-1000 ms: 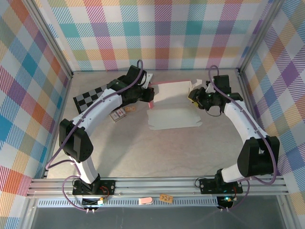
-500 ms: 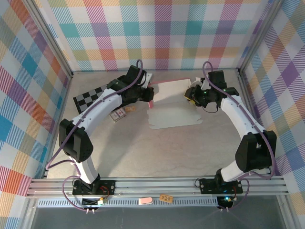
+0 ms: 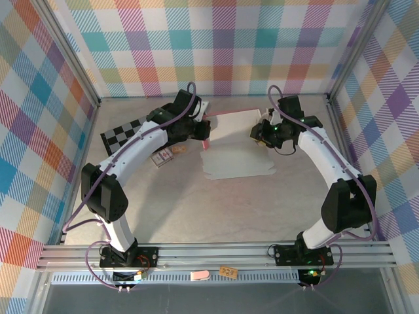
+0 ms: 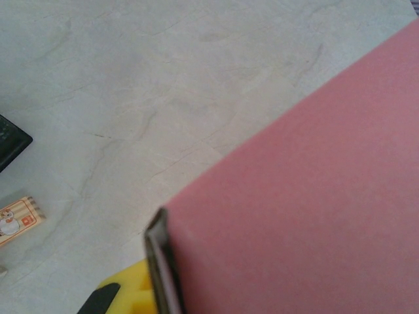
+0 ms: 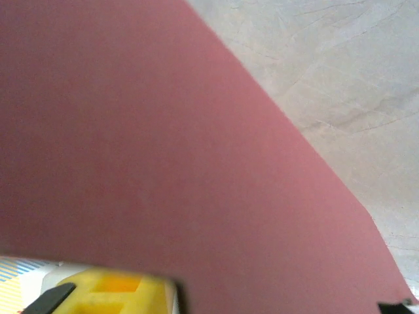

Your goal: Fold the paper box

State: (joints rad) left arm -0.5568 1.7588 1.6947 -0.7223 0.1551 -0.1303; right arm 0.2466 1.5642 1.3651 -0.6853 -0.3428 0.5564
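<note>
The paper box (image 3: 239, 162) lies mid-table with its pale grey-white side up, and its rear panel is raised so a pink edge shows along the top. My left gripper (image 3: 207, 139) is shut on the box's left pink flap. In the left wrist view the pink card (image 4: 314, 196) runs past a yellow finger (image 4: 127, 291). My right gripper (image 3: 261, 133) is at the box's right end against a raised flap. In the right wrist view the pink card (image 5: 163, 144) covers the gap beside one yellow finger (image 5: 111, 294), so its jaws are hidden.
A black-and-white checkered board (image 3: 121, 139) lies at the left under my left arm. Two small printed cards (image 3: 163, 156) sit beside it, and one of the cards (image 4: 16, 219) is in the left wrist view. Plaid walls close three sides. The front rail holds small tags (image 3: 200, 276).
My right gripper has moved left and slightly back along the box's right end, nudging that end leftward. The left arm and its grip have not moved.
</note>
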